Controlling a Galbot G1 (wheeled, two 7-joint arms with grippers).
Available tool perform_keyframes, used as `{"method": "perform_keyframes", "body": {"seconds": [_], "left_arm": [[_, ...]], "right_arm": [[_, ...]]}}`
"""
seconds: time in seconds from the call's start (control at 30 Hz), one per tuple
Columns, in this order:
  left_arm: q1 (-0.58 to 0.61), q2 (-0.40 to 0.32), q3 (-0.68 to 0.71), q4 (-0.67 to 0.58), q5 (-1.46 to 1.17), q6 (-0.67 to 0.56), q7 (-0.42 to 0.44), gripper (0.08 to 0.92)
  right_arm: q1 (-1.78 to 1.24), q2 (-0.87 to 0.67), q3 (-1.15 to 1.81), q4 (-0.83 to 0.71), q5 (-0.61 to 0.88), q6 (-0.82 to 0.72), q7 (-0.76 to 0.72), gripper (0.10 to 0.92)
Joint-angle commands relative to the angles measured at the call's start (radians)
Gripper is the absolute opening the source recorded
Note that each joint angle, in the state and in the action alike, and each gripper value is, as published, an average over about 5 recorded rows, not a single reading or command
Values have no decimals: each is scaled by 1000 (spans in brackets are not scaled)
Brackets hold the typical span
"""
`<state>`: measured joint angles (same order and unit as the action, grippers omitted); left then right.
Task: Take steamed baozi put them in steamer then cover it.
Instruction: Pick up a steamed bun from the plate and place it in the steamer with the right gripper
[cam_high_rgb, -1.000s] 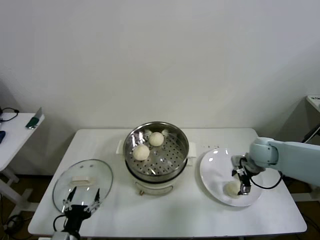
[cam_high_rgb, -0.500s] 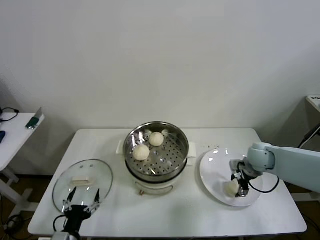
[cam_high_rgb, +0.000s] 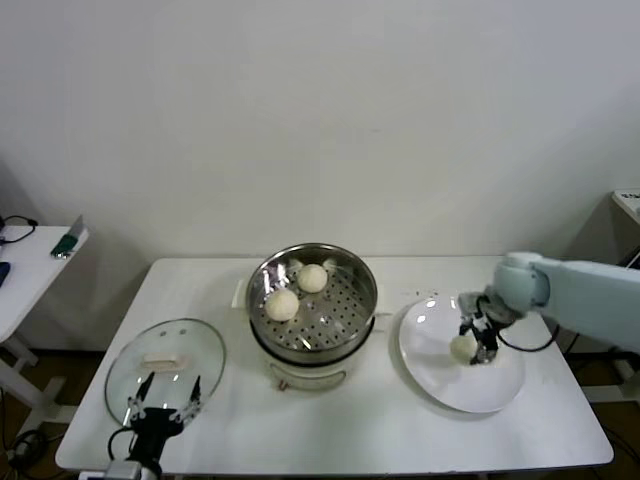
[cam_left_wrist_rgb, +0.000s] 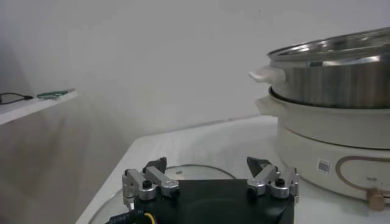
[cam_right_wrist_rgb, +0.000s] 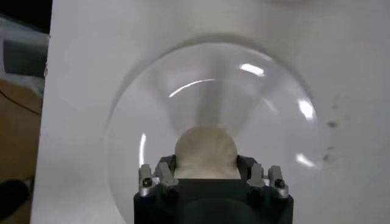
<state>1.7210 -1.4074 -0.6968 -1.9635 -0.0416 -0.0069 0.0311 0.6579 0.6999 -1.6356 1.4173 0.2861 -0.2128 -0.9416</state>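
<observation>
Right gripper (cam_high_rgb: 470, 343), center-right, is clamped on a baozi (cam_high_rgb: 461, 347) above the plate (cam_high_rgb: 450, 385); left gripper (cam_high_rgb: 160, 402), lower left, sits wide open.

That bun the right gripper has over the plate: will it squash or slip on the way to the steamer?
Probably soft: the bun looks like smooth dough, so the right gripper may dent it. Round, so it could roll on the plate if dropped. Likely light.

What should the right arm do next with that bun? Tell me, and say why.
Probably carry it left to the steamer. The right gripper is shut on a bun, lifted off the plate, and two buns already sit inside.
</observation>
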Motion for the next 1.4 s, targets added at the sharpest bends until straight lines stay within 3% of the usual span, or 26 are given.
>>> {"method": "perform_keyframes", "body": {"seconds": [0.03,0.5,1.0,1.4], "left_arm": [[-4,-2,-1,-1,4,4,2,823],[17,-3,-17,-11,4,-3,-2,823],[24,-1,-16,-14,4,-6,-2,823],[25,0,-18,-8,8,-12,-5,823]], "right_arm": [[343,243,66,-51,-42,361,-140,662],[253,535,133,170,-141,499,-58,662],[57,619,73,70,-314,549,-5,662],[2,648,66,25,-313,548,6,662]]}}
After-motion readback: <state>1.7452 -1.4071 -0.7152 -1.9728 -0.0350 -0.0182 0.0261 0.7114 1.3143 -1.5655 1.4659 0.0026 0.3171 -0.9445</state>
